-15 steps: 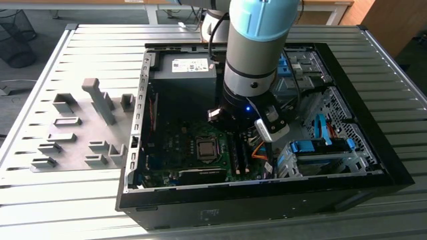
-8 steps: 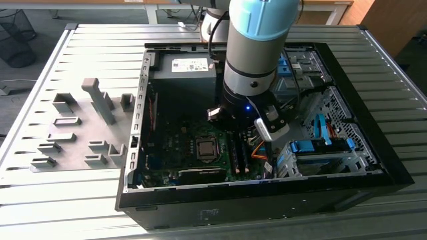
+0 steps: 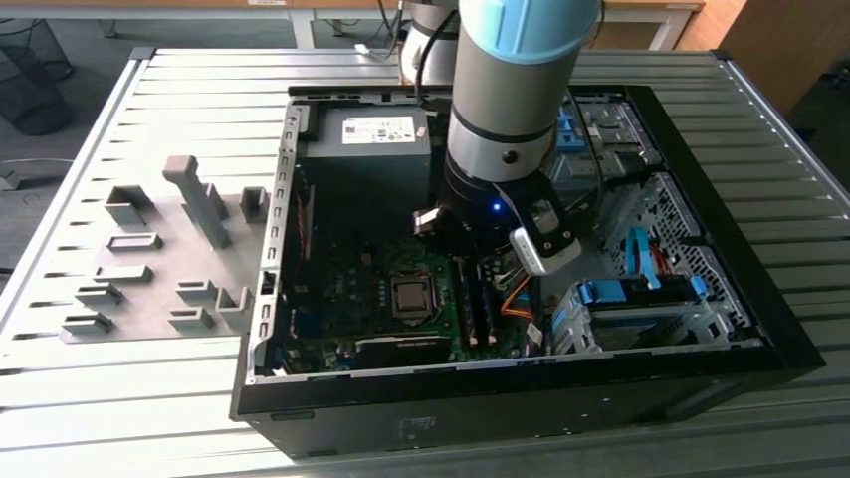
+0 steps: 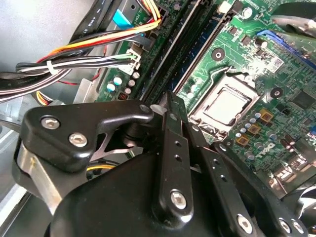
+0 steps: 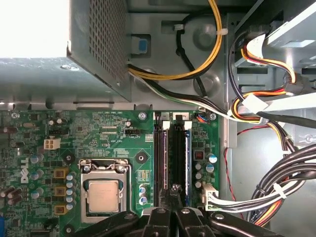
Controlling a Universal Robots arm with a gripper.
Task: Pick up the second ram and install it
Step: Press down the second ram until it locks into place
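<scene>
Gripper point(image 5: 174, 207) sits low inside the PC case point(image 3: 743, 358), its fingers point(image 4: 173, 143) closed together over the memory slots point(image 5: 165, 158). A ram point(image 5: 187, 158) stands seated in a slot just beside the fingertips. CPU point(image 5: 103, 196) lies nearby; cable bundles point(image 5: 276, 192) crowd the slots' far side

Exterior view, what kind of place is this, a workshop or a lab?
Probably a robotics lab or test cell for computer assembly. An open black desktop computer case lies on a ribbed grey metal table, a grey fixture plate with raised blocks sits beside it, and wooden desks stand behind.
</scene>
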